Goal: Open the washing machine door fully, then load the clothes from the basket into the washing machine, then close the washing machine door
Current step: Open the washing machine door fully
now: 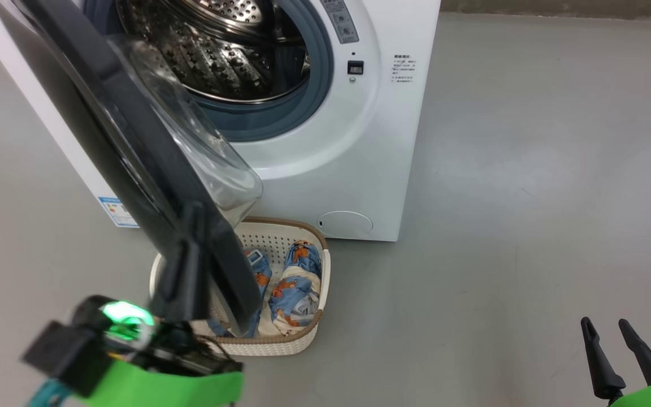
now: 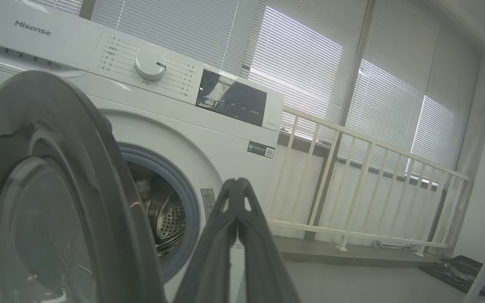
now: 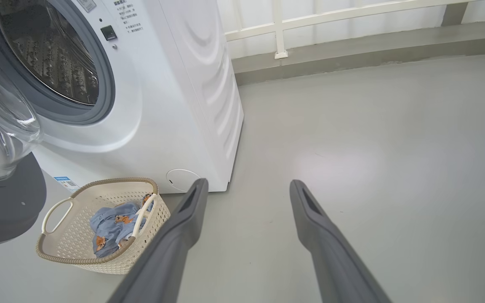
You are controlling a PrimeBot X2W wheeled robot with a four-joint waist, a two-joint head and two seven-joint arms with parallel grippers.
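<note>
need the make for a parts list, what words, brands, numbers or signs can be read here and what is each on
"Hisense": grey brand lettering on the top left of the big white front-loading washing machine.
Too small to read: markings round the white dial, dark display panel, QR sticker, blue label sticker, printed notice beside the drum opening.

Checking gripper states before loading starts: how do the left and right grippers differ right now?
The left gripper has its fingers pressed together with nothing between them. The right gripper has its fingers spread apart.

The left gripper is up beside the black rim of the washing machine door. The right gripper hangs over bare floor, off to the side of the machine.

Both are empty and have long dark fingers.
</note>
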